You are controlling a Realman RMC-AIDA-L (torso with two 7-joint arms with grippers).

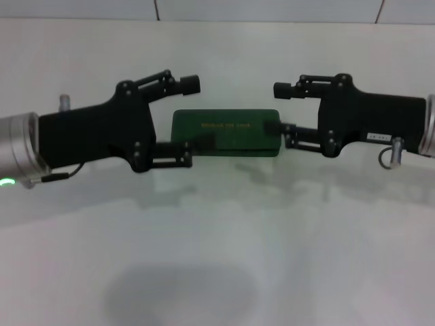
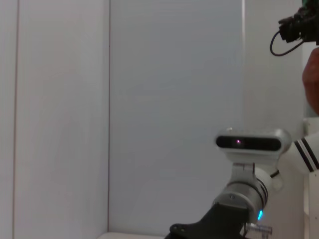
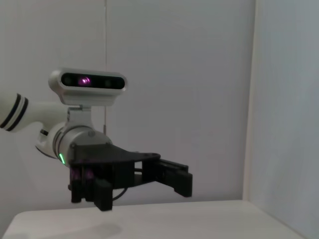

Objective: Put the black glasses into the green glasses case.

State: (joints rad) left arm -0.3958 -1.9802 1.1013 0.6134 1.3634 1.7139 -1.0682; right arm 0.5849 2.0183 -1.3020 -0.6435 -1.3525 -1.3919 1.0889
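Observation:
The green glasses case (image 1: 231,139) lies shut on the white table (image 1: 217,258), gold lettering on its lid. The black glasses are out of view. My left gripper (image 1: 197,113) reaches in from the left, open, with its lower fingertip over the case's left end. From the right, my right gripper (image 1: 275,109) faces it, also open, its lower fingertip over the case's right end. Whether either fingertip touches the case I cannot tell. The right wrist view shows the left gripper (image 3: 169,174) farther off, above the table.
A pale wall (image 1: 217,10) runs along the table's far edge. In the left wrist view the right arm's wrist camera (image 2: 249,143) stands before a plain wall, with a black cabled device (image 2: 299,25) high up.

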